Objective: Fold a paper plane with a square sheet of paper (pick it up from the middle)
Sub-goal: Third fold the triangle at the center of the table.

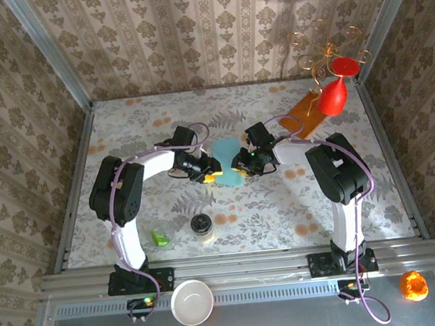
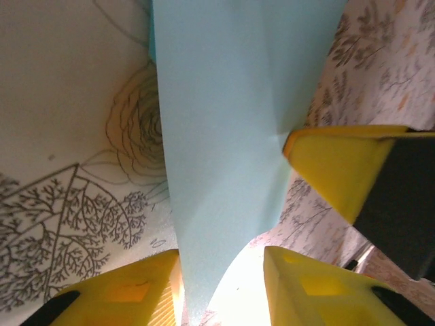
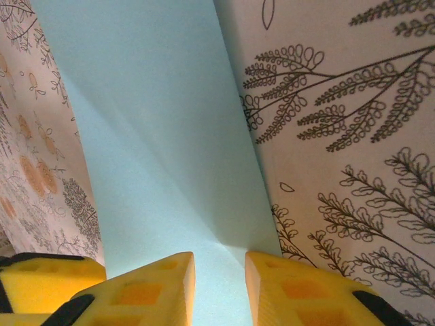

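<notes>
Near the front rail sits a round white bowl (image 1: pixel 191 301); farther in, on the floral surface (image 1: pixel 123 125), stands a small dark-lidded jar (image 1: pixel 202 227); mid-surface lies the square light blue sheet of paper (image 1: pixel 229 162), narrowed at its waist; the left claw (image 1: pixel 210 175) straddles its edge, jaws apart; the right claw (image 1: pixel 239 163) has paper between its fingers, and I cannot tell whether it grips; beyond lies an orange-brown sheet (image 1: pixel 303 114).
</notes>
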